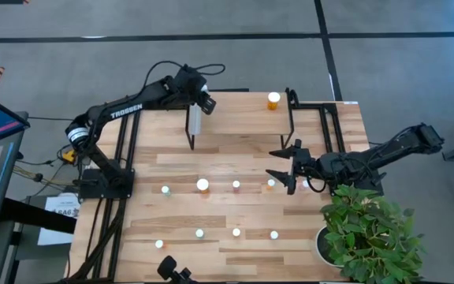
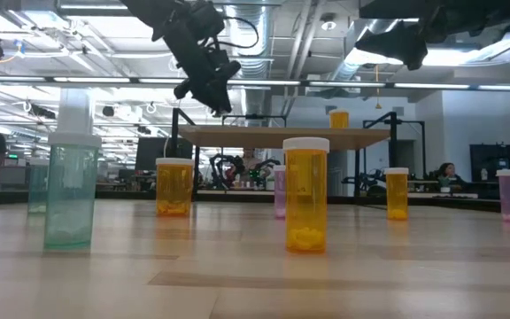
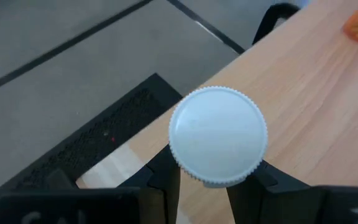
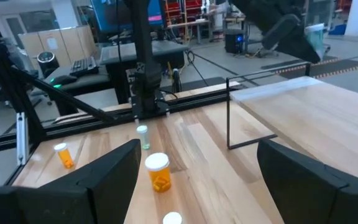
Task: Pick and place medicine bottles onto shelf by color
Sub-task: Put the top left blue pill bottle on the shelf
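Light wooden worktop (image 1: 235, 217) fills most of the overhead shot, with grey floor around it and a leafy potted plant (image 1: 369, 233) at the right near corner. Small white-capped bottles sit scattered across the worktop, like a fat orange bottle (image 2: 306, 195) up close in the low view and a green bottle (image 2: 71, 190) off to its side. One lone orange bottle (image 1: 273, 100) already stands on the shelf (image 1: 251, 114), near its right end.

Left claw (image 3: 216, 180) is up over the shelf's left end, clenched on a bottle whose white cap (image 3: 217, 135) fills the wrist view; can't make out its body colour.

Right claw (image 1: 286, 167) hovers over the worktop just in front of the shelf's right end, fingers spread wide, grasping nothing.
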Tool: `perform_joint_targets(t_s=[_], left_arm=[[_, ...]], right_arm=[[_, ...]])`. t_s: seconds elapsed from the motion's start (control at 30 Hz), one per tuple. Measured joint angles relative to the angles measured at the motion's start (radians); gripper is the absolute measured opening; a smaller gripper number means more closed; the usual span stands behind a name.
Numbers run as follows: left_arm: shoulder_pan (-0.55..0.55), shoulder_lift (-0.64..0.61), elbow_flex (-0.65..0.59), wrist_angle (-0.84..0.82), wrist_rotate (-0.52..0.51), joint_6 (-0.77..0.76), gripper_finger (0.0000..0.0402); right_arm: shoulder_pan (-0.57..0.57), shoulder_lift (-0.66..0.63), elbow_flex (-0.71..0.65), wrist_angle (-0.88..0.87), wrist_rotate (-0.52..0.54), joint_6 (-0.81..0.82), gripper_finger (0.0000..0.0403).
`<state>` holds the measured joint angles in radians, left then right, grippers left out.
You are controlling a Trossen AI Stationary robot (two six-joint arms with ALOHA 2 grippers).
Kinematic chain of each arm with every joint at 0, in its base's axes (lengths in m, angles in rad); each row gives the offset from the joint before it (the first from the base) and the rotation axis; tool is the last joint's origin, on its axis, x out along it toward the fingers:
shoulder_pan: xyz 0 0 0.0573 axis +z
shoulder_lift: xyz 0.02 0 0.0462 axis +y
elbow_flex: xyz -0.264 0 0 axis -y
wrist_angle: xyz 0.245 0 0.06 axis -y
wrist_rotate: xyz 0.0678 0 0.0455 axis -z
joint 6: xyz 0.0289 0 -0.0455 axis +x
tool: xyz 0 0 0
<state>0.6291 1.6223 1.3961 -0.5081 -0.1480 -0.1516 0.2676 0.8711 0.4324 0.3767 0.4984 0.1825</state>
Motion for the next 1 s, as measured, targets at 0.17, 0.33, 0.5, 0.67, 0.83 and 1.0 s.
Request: perform_joint_targets(t_s=[0.17,0.33,0.5,0.67,0.83,1.0], left_arm=[[0.017,0.020,-0.002,-0.013,0.009,0.002,0.0084],[0.036,0.041,-0.003,-0.028,0.013,0.005,0.0084],[0.044,0.075,-0.002,-0.023,0.045,0.012,0.0084],[0.044,0.110,-0.002,-0.028,0.063,0.012,0.0084],[0.044,0.114,-0.002,-0.025,0.059,0.020,0.0084],[0.044,0.114,-0.002,-0.031,0.057,0.020,0.0095]], right_arm=[[-0.003,0.000,0.000,0.000,0.000,0.000,0.0345],[-0.002,0.000,0.000,0.002,0.000,0.000,0.0343],[-0.002,0.000,0.000,0.000,0.000,0.000,0.0342],[-0.002,0.000,0.000,0.001,0.000,0.000,0.0345],[-0.002,0.000,0.000,-0.001,0.000,0.000,0.0343],[-0.002,0.000,0.000,-0.006,0.000,0.000,0.0342]])
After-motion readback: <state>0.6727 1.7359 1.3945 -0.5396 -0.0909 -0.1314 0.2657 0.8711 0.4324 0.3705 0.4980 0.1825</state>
